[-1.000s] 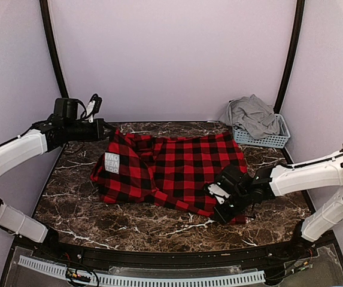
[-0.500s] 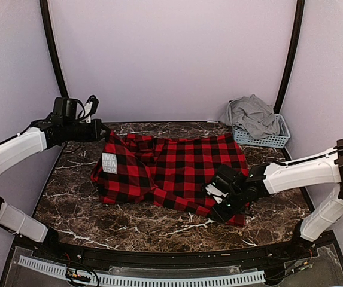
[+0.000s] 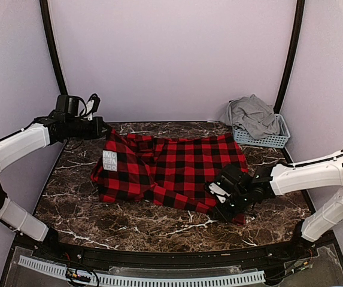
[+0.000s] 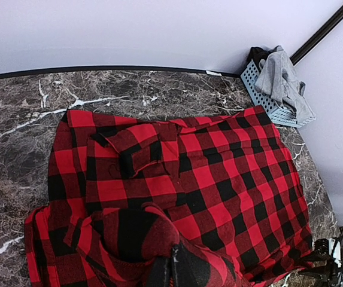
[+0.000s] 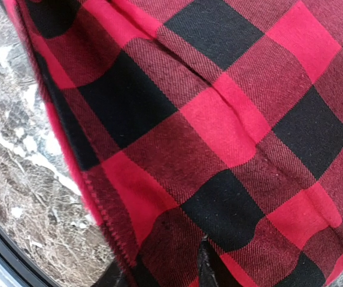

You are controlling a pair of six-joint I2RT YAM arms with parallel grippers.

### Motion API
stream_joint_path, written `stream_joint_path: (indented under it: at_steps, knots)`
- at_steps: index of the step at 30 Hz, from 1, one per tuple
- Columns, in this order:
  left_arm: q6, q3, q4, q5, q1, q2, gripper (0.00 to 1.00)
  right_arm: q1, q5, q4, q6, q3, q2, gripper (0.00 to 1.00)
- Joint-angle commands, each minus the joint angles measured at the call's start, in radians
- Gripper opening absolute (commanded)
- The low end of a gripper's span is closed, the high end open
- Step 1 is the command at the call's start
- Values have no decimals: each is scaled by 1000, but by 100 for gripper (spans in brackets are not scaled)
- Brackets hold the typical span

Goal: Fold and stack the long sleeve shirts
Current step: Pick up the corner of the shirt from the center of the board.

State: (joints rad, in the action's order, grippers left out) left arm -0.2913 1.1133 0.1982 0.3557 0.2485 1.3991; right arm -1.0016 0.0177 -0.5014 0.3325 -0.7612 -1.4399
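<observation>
From above, the task is judged to be at an early stage. The checked shirt (image 3: 177, 164) is spread across the desk (image 3: 75, 197) with only its nine o'clock side turned over itself. No stack is seen. The grey shirt (image 3: 252, 115) is heaped unfolded in the basket (image 3: 270, 141) at the desk's two o'clock corner. The checked shirt's ten o'clock corner is lifted by the left hand (image 3: 103, 129). The right hand (image 3: 222, 203) is laid over the hem at five o'clock.

In the left wrist view, bunched checked cloth is pinched at six o'clock by the closed left hand (image 4: 170, 272), and the rest of the shirt is fanned out towards twelve and three o'clock. The grey shirt (image 4: 282, 78) is seen at two o'clock, well apart.

In the right wrist view, nearly everything is covered by checked cloth (image 5: 219, 119), with bare desk (image 5: 21, 179) at eight o'clock. Only a dark sliver of the right hand is shown at six o'clock, so it cannot be told how wide it is set or whether cloth is gripped.
</observation>
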Motion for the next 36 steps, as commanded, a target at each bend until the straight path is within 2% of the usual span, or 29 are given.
stream_joint_path:
  at_steps: [1, 7, 13, 17, 21, 26, 36]
  knots:
    - [7, 55, -4, 21, -20, -1, 0, -9, 41, -1, 18, 3, -8, 35]
    - [2, 65, -5, 37, -48, 3, 0, -10, 66, -9, 29, 3, 4, 36]
    - [-1, 60, -13, 46, -55, 8, 0, -10, 83, -24, 36, -8, 24, 21]
    - [-3, 59, -17, 48, -56, 12, 0, -11, 91, -46, 39, -28, 38, 8]
    - [-5, 61, -21, 50, -57, 12, 0, -9, 117, -82, 47, -63, 55, 0]
    - [-3, 72, -19, 40, -62, 7, 0, 17, 150, -131, 39, -128, 50, 0]
    - [1, 118, -32, -6, -72, 57, 0, 188, 212, -206, -57, -240, -9, 0]
